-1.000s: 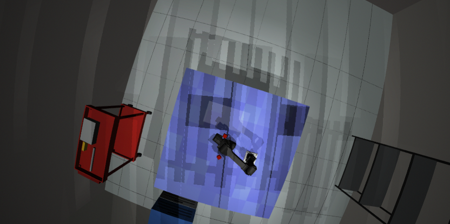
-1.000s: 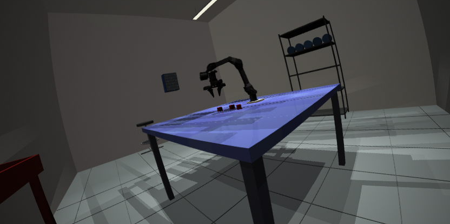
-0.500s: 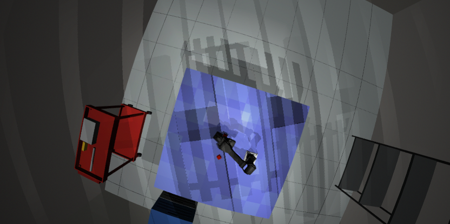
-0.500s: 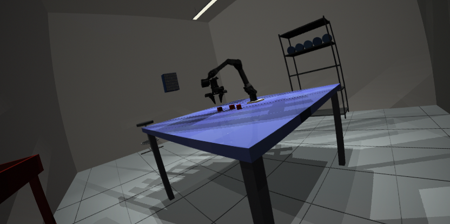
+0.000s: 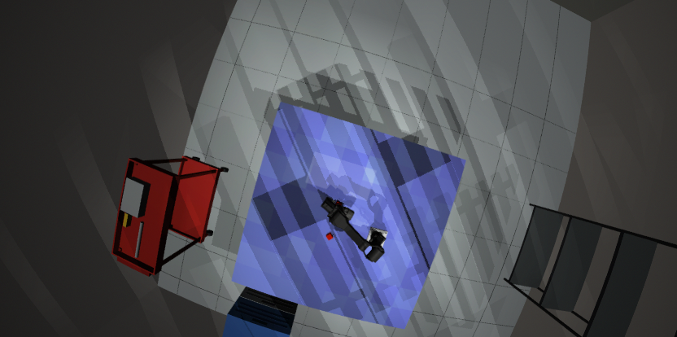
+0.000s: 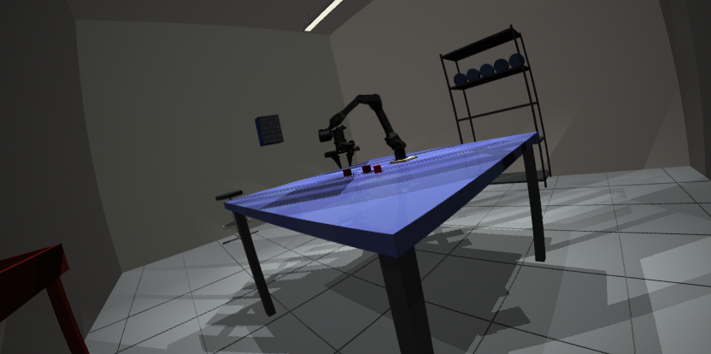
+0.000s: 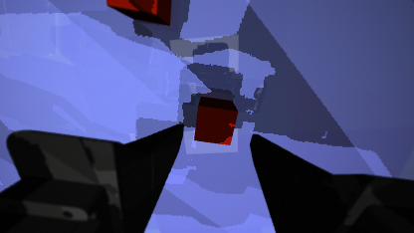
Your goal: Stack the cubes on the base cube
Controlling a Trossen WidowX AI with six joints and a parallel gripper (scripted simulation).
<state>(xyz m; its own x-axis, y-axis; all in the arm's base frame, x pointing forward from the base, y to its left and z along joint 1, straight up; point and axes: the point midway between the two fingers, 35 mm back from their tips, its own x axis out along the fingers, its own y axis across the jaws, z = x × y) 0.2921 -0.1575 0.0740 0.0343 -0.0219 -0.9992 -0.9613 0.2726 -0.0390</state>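
Three dark red cubes stand in a row on the blue table: a left cube, a middle cube and a right cube. I cannot tell which one is the fixed base. My gripper is open and empty, hanging a little above the left cube. In the wrist view that cube lies on the table just beyond the two fingertips, and another cube shows at the top edge. From above, one cube lies beside the arm and a second peeks out at the gripper.
The arm's base plate sits on the table behind the cubes. A red cart stands off the table's left side, a black shelf rack at the far wall, and a blue box by the table edge.
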